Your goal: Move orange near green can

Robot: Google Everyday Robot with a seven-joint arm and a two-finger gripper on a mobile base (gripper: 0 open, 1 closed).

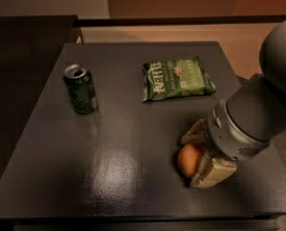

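Gripper (191, 160): low over table (118, 172), fingers spread, one each side of orange (187, 157). Green can (81, 89): upright, well left of gripper. Chip bag (177, 78): beyond gripper, flat.

One green can (81, 89), one chip bag (177, 78), one end effector (194, 160) at one orange (187, 160)

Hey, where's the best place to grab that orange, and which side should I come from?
Grip the orange across its widest middle; it is round, so any two opposite sides serve. Come from its right in the camera view, probably: the pincer sits there at the orange, and the green can stands far to the left.
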